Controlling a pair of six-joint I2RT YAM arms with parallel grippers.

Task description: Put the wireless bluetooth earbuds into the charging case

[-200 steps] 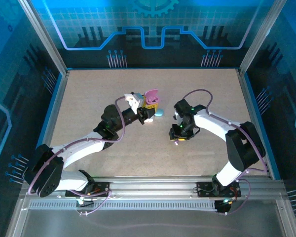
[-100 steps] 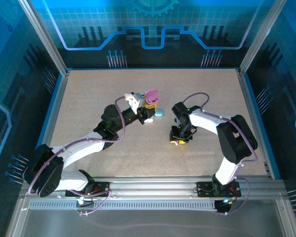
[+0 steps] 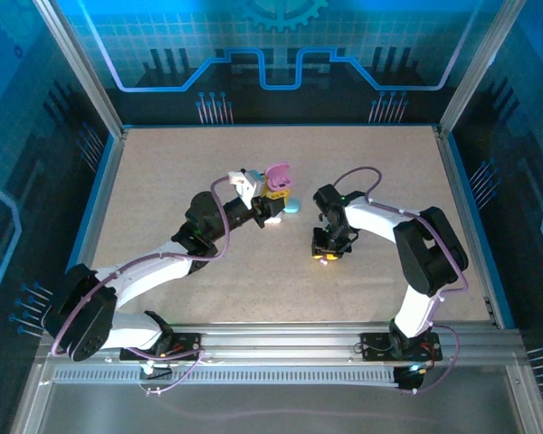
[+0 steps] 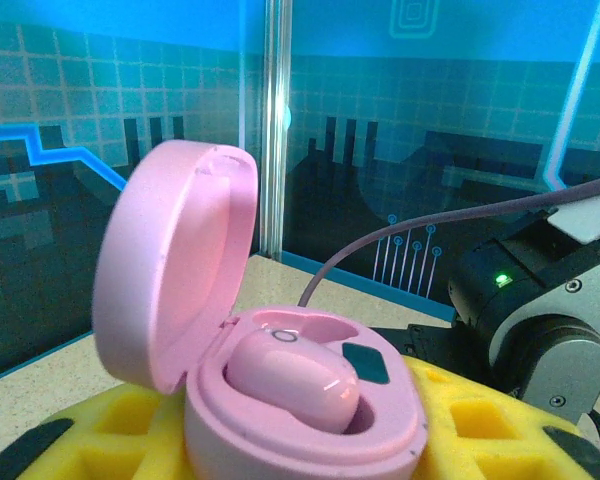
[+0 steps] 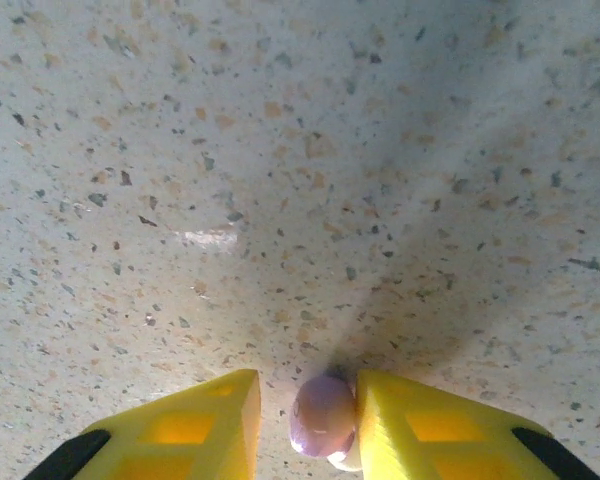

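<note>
The pink charging case point(image 4: 280, 435) sits between the yellow fingers point(image 4: 480, 425) of my left gripper point(image 4: 300, 445), which is shut on it. Its lid stands open, and one pink earbud point(image 4: 292, 378) lies in a socket. From above, the case point(image 3: 278, 178) is held up at mid table by the left gripper point(image 3: 273, 201). My right gripper point(image 3: 326, 253) points down at the table. In the right wrist view a pinkish-purple earbud point(image 5: 320, 415) lies between its fingertips point(image 5: 305, 400). The earbud touches the right finger point(image 5: 400, 430), with a gap to the left one.
A small light blue thing point(image 3: 292, 207) lies on the speckled table point(image 3: 163, 181) just right of the left gripper. The right arm's body point(image 4: 550, 320) stands to the right of the held case. Blue walls and metal posts ring the table.
The right arm has folded inward, and its gripper has shifted slightly left and settled over the earbud. The left arm and the case have not moved.
</note>
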